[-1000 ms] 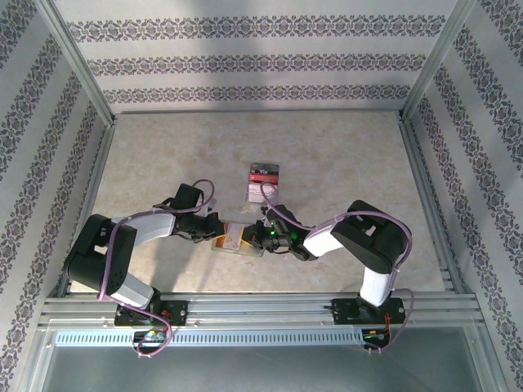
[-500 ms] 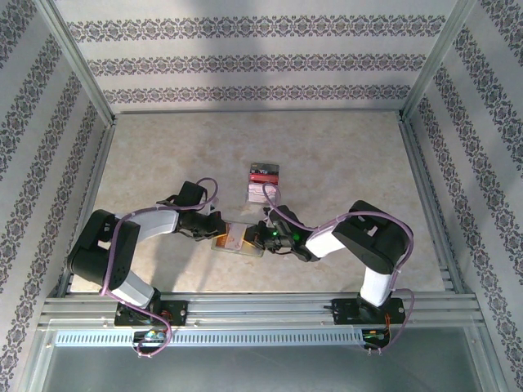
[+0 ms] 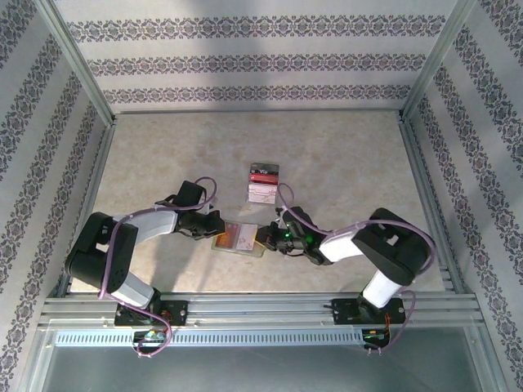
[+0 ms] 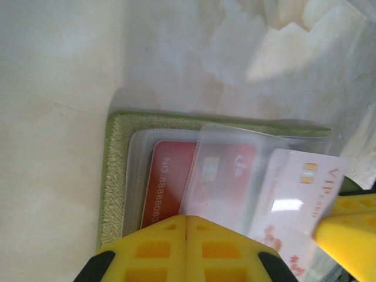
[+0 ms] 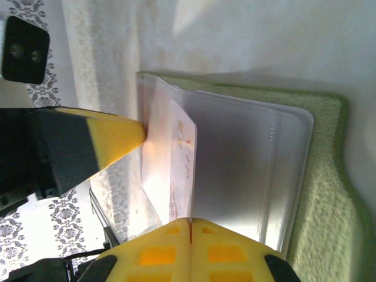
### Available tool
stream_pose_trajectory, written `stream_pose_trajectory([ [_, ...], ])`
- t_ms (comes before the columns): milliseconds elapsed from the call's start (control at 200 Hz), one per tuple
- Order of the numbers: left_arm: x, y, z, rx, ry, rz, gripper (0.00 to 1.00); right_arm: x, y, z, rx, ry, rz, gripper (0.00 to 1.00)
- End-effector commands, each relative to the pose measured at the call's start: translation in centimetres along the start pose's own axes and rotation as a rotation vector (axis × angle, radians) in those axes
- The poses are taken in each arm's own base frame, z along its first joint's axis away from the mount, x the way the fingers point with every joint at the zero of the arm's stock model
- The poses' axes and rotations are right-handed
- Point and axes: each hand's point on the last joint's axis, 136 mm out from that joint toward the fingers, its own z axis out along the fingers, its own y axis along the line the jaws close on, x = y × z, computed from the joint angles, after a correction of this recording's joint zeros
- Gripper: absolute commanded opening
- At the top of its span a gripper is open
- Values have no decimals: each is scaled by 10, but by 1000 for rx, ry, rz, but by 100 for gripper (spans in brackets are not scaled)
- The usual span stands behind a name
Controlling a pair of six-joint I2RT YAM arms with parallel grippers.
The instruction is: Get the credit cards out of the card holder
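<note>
The olive-green card holder (image 3: 231, 239) lies open on the table between my two grippers. In the left wrist view its green edge (image 4: 116, 176) frames clear pockets, with a red credit card (image 4: 167, 185) tucked in one. A white credit card (image 4: 301, 191) sticks out to the right. My left gripper (image 3: 214, 228) (image 4: 185, 219) is shut on the edge of a clear pocket flap. My right gripper (image 3: 264, 238) (image 5: 190, 221) is shut on the white card (image 5: 183, 158), seen edge-on above the grey pockets of the card holder (image 5: 323, 194).
A clear plastic tray (image 3: 263, 181) with red-and-white contents lies just beyond the card holder. Patterned walls and metal rails (image 3: 245, 306) enclose the beige tabletop. One yellow finger of the left gripper (image 5: 111, 141) shows beside the card.
My right arm has drawn back to the right, its elbow swinging outward, and the white card has slid further out of its pocket. The left arm has barely moved.
</note>
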Motion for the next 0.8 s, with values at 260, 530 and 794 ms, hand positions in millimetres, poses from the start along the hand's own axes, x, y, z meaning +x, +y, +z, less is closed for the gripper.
stream_pose_trajectory([
  [260,-43,-94,-100,129,-230,361,35,-27,42,-72,44,-18,-413,0],
  [530,-24,-162,-154,388,-312,722,59,-37,107,-140,110,11,-1028,0],
  [794,-1,-202,-187,612,-387,948,73,-14,161,-160,-90,161,-1271,0],
])
